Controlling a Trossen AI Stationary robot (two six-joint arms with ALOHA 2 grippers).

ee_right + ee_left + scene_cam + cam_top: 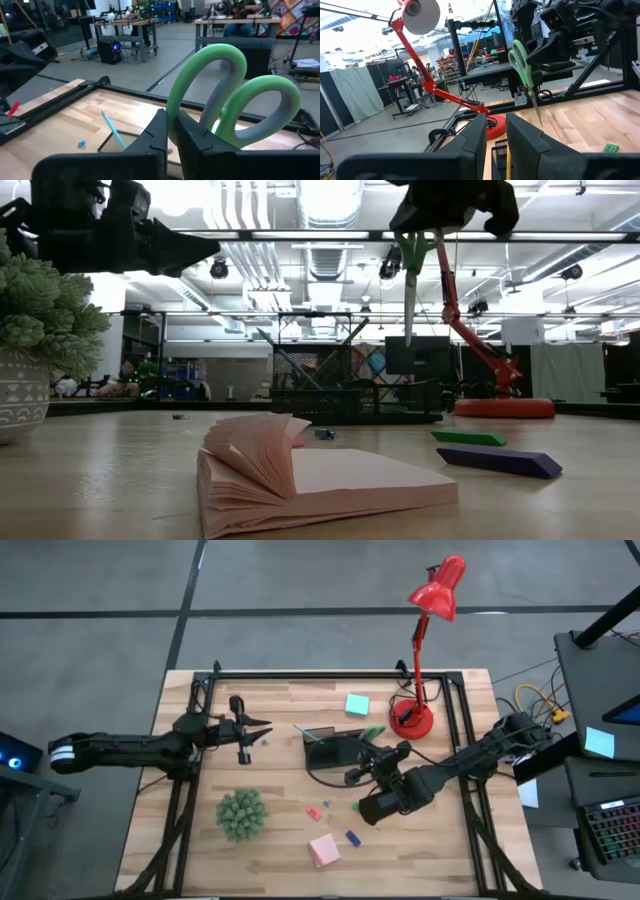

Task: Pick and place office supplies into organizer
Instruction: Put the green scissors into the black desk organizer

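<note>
From the high view, the right hand (pixel 362 762) sits over the small black rectangular organizer tray (pixel 335 747) near the middle of the pale wooden table (pixel 280 860), while the left hand (pixel 262 730) waits well to the left of the tray, holding nothing visible, its fingers a little apart. A pink sticky-note pad (pixel 323 850) and small erasers lie nearer the front edge. In the low view, the green-handled steel scissors (pixel 412 285) hang point-down from the right hand, above the organizer (pixel 355 400) and clear of it. In the left wrist view, the same scissors (pixel 524 70) dangle upright with blades together, beside the red desk lamp (pixel 427 60). In the right wrist view, the right hand's fingers (pixel 195 140) are clamped on the lower part of one green handle loop (pixel 220 95), just above the pivot. The scissors look light and rigid; the rubbery handle coating probably gives good friction, whereas the smooth metal blades would likely be slippery. Held by one loop they could swing or twist, so a grip near the pivot seems the steadier choice, and the pointed tips should enter a compartment first.
</note>
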